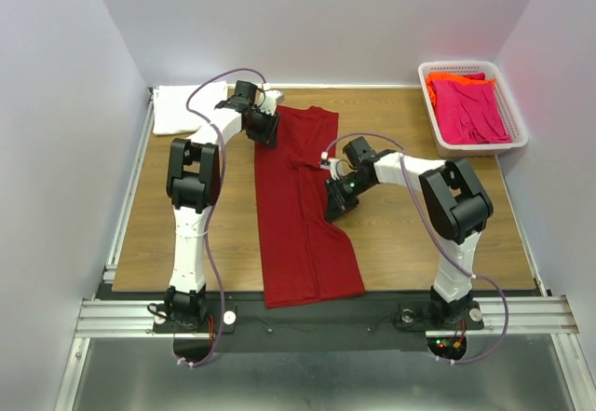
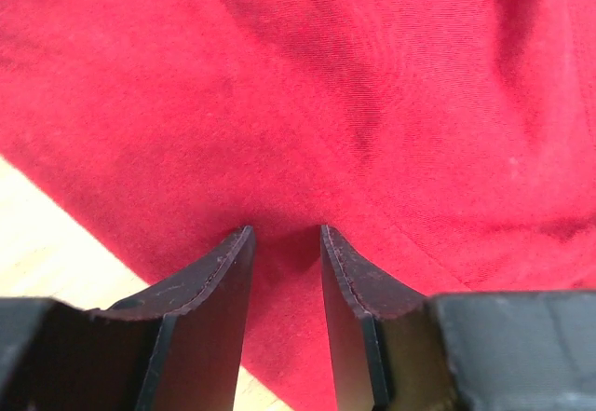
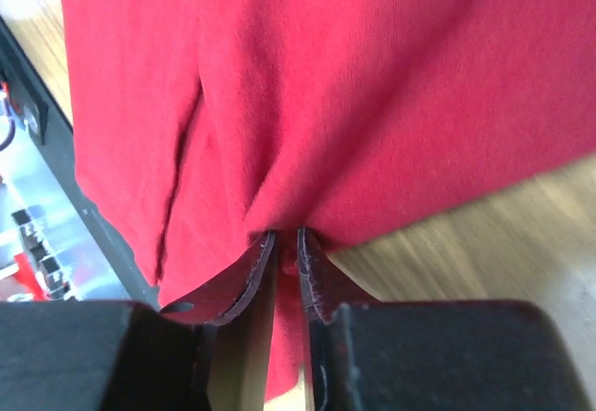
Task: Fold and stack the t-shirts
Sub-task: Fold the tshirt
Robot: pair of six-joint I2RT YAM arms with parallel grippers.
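Cloth from above: the dark red t-shirt [image 1: 303,215] lies as a long smooth strip down the wooden bench's [image 1: 419,234] middle, with a folded white t-shirt [image 1: 182,108] at the far left corner. A pink t-shirt [image 1: 470,113] and an orange t-shirt [image 1: 447,80] are heaped in the lattice basket [image 1: 477,148] at the far right. Left wrist: the left claw [image 2: 286,234] stands open, tips on matte red knit near its edge. Right wrist: the right claw [image 3: 287,236] pinches a ridge of that shirt.

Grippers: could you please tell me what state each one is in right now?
Left gripper: on the dark red t-shirt; part open, holding nothing.
Right gripper: closed on that t-shirt.
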